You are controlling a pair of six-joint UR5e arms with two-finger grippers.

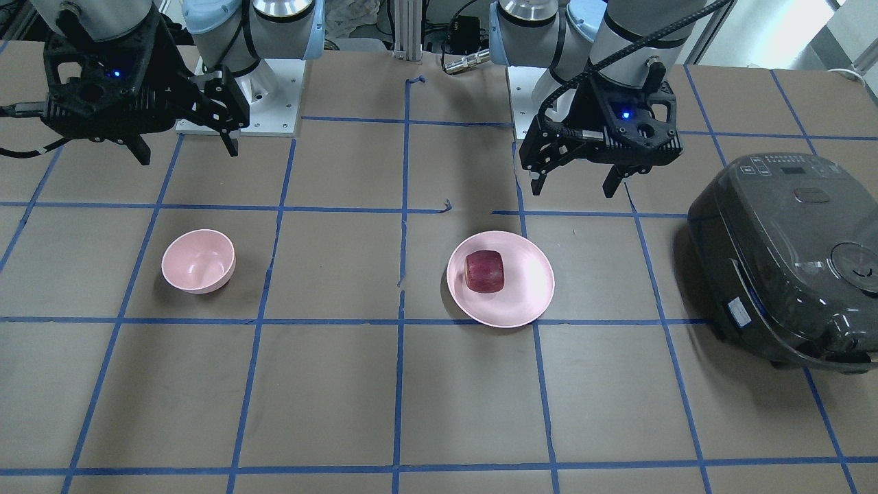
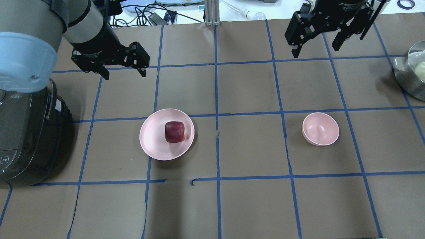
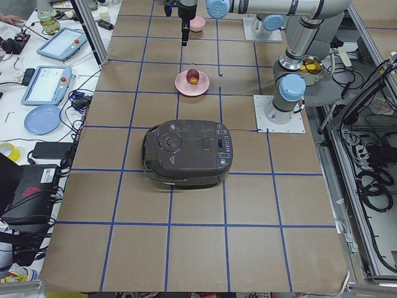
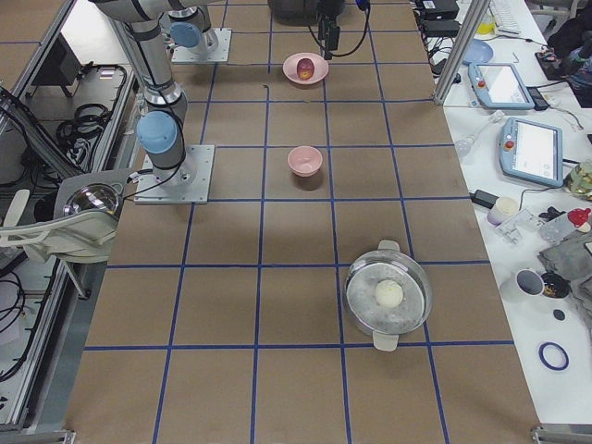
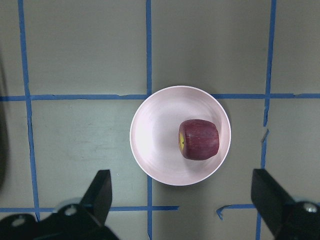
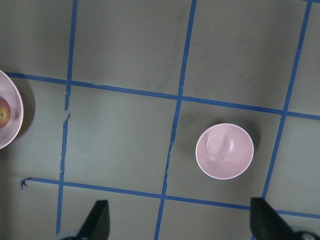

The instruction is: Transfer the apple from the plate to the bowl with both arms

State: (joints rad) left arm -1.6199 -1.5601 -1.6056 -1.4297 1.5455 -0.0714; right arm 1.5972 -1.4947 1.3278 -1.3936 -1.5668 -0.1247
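Observation:
The dark red apple [image 2: 175, 131] lies on the pale pink plate [image 2: 152, 139], left of the table's middle in the overhead view; the pair also shows in the front view, apple [image 1: 484, 271] on plate [image 1: 525, 288], and in the left wrist view, apple [image 5: 199, 139] on plate [image 5: 155, 140]. The small pink bowl [image 2: 320, 128] stands empty to the right and shows in the right wrist view [image 6: 224, 151]. My left gripper [image 2: 123, 73] is open and empty, high above the table beyond the plate. My right gripper [image 2: 315, 49] is open and empty, high beyond the bowl.
A dark rice cooker [image 2: 23, 139] stands at the table's left end, next to the plate. A metal pot [image 2: 410, 76] with a pale round thing inside stands at the right edge. Blue tape lines grid the brown table.

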